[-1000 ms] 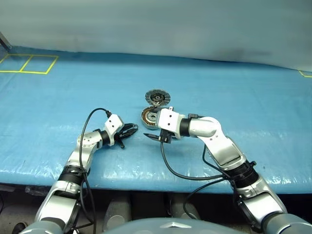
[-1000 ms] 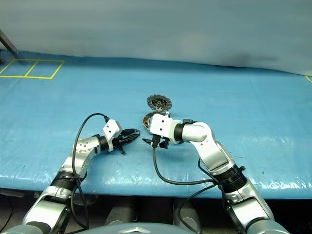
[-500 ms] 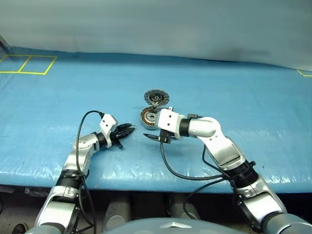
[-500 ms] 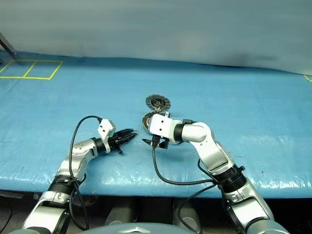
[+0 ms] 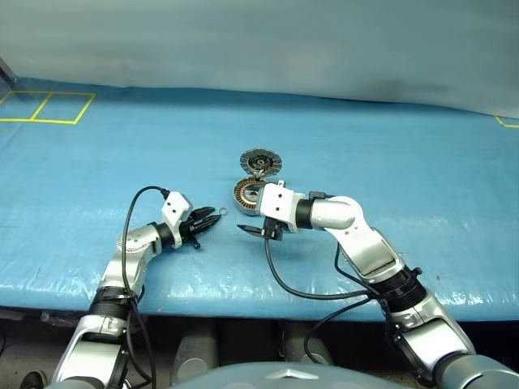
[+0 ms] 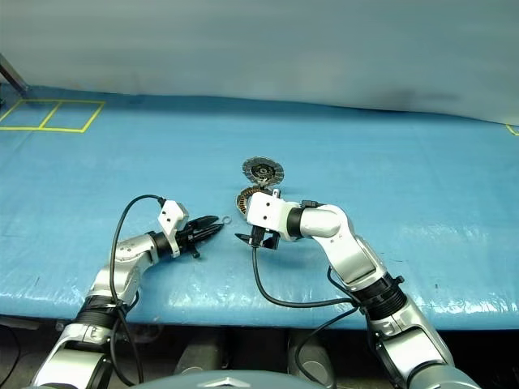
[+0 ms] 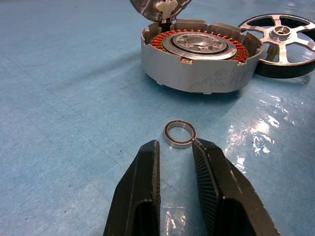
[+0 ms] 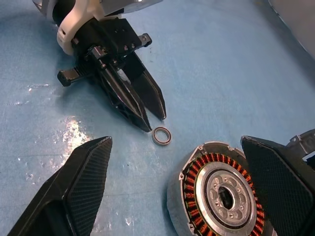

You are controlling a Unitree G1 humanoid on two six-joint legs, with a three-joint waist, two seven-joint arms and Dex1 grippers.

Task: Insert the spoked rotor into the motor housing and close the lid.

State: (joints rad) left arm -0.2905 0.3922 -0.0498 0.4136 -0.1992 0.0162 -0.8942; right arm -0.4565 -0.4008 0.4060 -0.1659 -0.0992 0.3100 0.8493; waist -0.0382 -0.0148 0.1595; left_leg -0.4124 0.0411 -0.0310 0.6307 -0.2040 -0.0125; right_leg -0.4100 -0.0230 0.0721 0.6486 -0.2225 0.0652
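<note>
The motor housing [image 7: 197,69] stands on the blue mat with its copper windings showing; it also appears at housing [image 5: 246,194]. Just behind it lies the lid [image 5: 259,161], a flat disc with a striped rim; in the left wrist view the rotor [image 7: 283,42] shows silver spokes over a dark rim. The separate spoked rotor lies beside the housing. My left gripper [image 7: 175,145] is narrowly open and holds nothing. A tiny washer ring [image 7: 179,133] lies on the mat just past its tips. My right gripper [image 8: 177,147] hangs wide open and empty over the near side of the housing [image 8: 216,191].
The blue mat [image 5: 389,154] stretches wide to both sides and to the back. Yellow tape squares [image 5: 45,105] mark its far left corner. The table's front edge runs just below both arms. Black cables loop from each wrist.
The left gripper's fingers have parted and the small washer ring now lies free on the mat in front of them. The right arm has stayed put.
</note>
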